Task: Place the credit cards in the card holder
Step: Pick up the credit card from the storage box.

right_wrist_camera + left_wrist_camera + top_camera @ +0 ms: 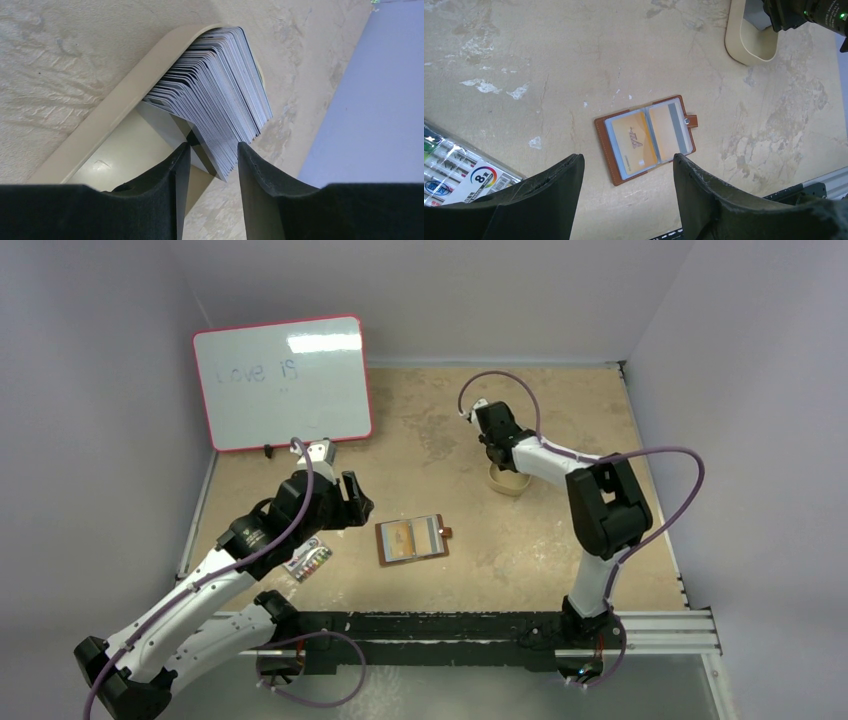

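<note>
The credit cards (pixel 220 85) stand on edge in a tan tin (pixel 95 132), the right gripper (pixel 212 150) straddling the stack's near corner, jaws narrowly apart; whether they pinch cannot be told. The card holder (pixel 646 139) lies open on the table (pixel 574 60), a gold card (pixel 633 142) in one pocket, below the left gripper (pixel 626 162), spread wide and empty

The left arm (pixel 190 590) and right arm (pixel 592 585) have white links and black joints. A purple cable (pixel 698 475) loops along each. The tool fingers (pixel 260 195) are matte black wedges.
</note>
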Robot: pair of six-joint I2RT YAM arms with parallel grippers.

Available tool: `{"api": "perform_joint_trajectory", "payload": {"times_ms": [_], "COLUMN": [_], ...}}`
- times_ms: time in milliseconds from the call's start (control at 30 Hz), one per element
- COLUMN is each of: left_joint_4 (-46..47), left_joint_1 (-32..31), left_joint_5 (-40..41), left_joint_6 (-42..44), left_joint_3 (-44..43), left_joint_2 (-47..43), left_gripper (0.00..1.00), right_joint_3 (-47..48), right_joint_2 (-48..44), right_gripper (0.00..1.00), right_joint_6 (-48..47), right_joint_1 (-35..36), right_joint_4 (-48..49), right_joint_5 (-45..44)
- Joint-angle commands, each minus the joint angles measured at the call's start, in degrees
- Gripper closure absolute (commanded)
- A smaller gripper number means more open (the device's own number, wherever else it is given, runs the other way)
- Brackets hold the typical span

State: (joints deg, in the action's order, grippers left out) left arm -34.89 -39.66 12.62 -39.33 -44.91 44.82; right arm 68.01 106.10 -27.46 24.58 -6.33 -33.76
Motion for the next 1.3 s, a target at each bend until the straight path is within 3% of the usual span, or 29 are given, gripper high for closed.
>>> {"api": "perform_joint_trajectory", "payload": {"times_ms": [0, 433, 667, 867, 1067, 1267], "left_joint_4": [1.69, 1.58, 1.49, 1.53, 1.50, 1.52], "left_joint_1": [0.13, 0.12, 0.18, 0.11, 0.11, 0.11], "left_joint_5": [0.65, 1.07, 1.02, 0.76, 0.91, 1.01], "left_joint_6": [1.01, 0.84, 0.66, 0.75, 0.95, 0.84], "left_joint_3": [-0.53, -0.36, -0.27, -0.25, -0.25, -0.21], "left_joint_2": [-0.19, -0.81, -1.20, -1.28, -1.39, -2.04], "left_gripper": [0.35, 0.35, 0.35, 0.35, 0.35, 0.35], "right_joint_3": [0.69, 0.74, 2.01, 2.01, 2.81, 3.42], "right_joint_2": [-4.28, -3.89, -3.79, -0.64, 1.42, 0.68], "right_gripper": [0.59, 0.69, 0.58, 0.53, 0.53, 0.60], "right_joint_6": [0.42, 0.39, 1.41, 0.59, 0.92, 1.74], "right_joint_1": [-0.54, -0.89, -1.11, -2.21, -2.59, -2.66], "right_joint_4": [3.76, 2.84, -1.39, -1.22, -0.21, 1.21], "right_joint_5": [-3.14, -0.13, 7.08, 8.02, 5.47, 1.22]}}
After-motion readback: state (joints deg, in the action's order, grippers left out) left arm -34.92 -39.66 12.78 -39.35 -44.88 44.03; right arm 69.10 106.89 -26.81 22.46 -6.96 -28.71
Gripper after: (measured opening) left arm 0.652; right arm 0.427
